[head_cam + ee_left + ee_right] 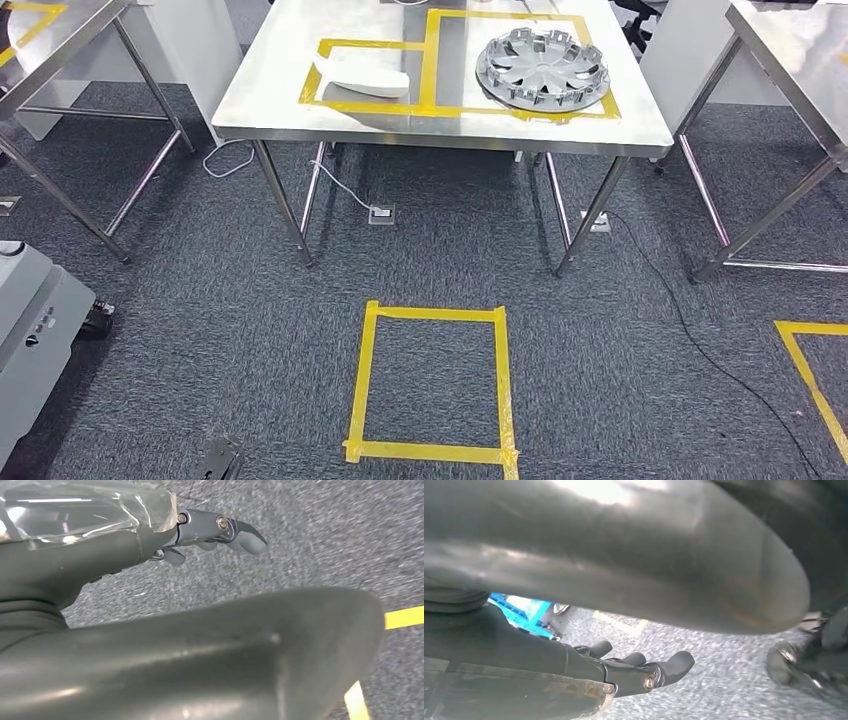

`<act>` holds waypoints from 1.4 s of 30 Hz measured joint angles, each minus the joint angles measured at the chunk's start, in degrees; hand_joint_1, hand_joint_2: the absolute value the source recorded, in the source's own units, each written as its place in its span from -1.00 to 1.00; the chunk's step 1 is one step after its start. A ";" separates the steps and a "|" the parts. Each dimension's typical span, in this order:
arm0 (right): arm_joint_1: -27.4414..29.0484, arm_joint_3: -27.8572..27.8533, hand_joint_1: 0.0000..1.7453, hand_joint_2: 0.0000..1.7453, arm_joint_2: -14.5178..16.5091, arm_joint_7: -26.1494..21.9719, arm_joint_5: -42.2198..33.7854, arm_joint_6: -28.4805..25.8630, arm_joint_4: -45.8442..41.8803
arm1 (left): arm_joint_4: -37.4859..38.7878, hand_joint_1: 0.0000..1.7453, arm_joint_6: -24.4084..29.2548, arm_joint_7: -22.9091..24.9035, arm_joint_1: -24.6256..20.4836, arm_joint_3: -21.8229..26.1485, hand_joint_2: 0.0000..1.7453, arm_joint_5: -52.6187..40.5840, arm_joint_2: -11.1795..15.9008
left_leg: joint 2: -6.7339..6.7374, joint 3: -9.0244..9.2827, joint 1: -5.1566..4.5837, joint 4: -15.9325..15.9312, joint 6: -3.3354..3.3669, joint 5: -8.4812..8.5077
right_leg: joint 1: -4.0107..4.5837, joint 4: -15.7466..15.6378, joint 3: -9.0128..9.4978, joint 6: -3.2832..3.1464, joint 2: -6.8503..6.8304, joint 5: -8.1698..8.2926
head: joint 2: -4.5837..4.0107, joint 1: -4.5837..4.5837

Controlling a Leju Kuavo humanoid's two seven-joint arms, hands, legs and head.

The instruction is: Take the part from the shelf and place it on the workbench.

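1. head view: the table (300, 105) ahead carries a white part (362, 75) and a hubcap (542, 68) inside tape outlines. i judge the placing looks done, or another fetch is due; no shelf here.
2. left wrist view: my left hand (200, 532) hangs over carpet, fingers loose, holding nothing.
3. right wrist view: my right hand (634, 670) likewise hangs empty, fingers apart. next calls for turning toward the shelf.

The head camera is looking forward and down at a steel table (300, 100) and grey carpet (250, 350). Both wrist cameras are hanging close above that carpet.
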 joint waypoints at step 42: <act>0.70 0.90 -1.00 -1.00 -0.90 -0.85 -0.59 0.68 -0.20 | 0.42 -1.00 -1.37 0.85 0.05 -2.28 -1.00 0.79 -0.26 | -1.24 -4.26 0.39 4.72 -3.51 -0.25 | -0.12 -17.08 10.31 -1.85 -0.54 5.36 | 0.00 0.02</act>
